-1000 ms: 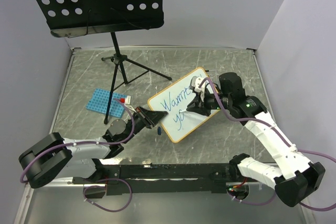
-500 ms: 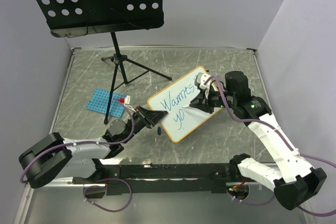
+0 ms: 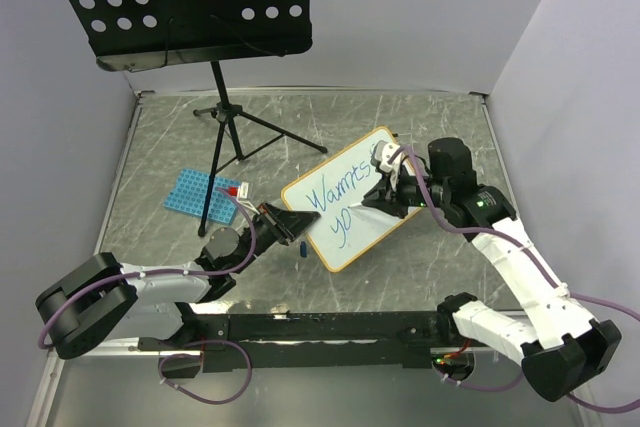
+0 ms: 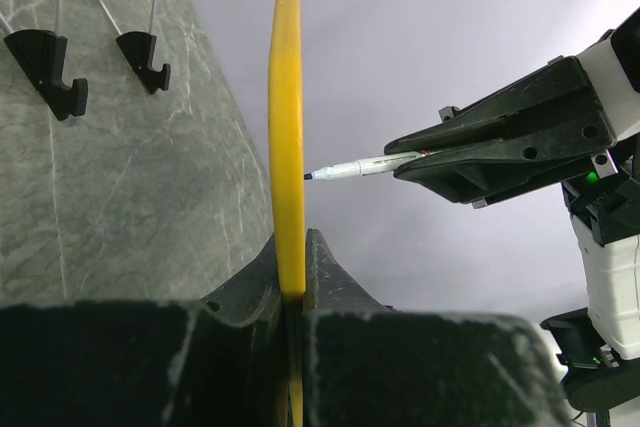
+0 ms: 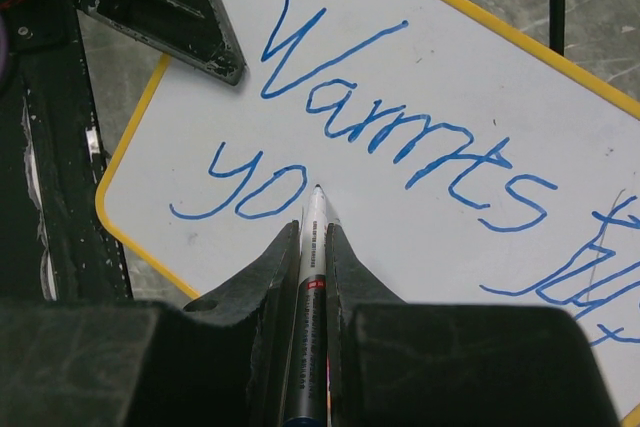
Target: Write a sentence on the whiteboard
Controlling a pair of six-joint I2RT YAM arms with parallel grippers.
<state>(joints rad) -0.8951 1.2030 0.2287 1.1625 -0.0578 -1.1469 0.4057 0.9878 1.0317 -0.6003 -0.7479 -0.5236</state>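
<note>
The whiteboard (image 3: 340,202), white with a yellow-orange frame, stands tilted at the table's middle. My left gripper (image 3: 297,219) is shut on its lower left frame edge (image 4: 287,97), which runs up between the fingers (image 4: 325,267). The sentence (image 5: 400,122) in blue reads "Warmts" with "yo" (image 5: 240,192) below it and part of another word at the right edge. My right gripper (image 5: 316,232) is shut on a white marker (image 5: 315,222). Its tip sits just right of the "o", at or barely off the board (image 5: 430,247). From the left wrist the marker (image 4: 350,168) points at the board face.
A black perforated music stand (image 3: 180,2) on a tripod (image 3: 235,127) rises at the back left. A blue perforated rack (image 3: 195,195) lies left of the board, and a small dark cap (image 3: 303,246) lies by its lower corner. Grey walls close in the table.
My right arm has drawn slightly right and back. The left arm and the board have not moved.
</note>
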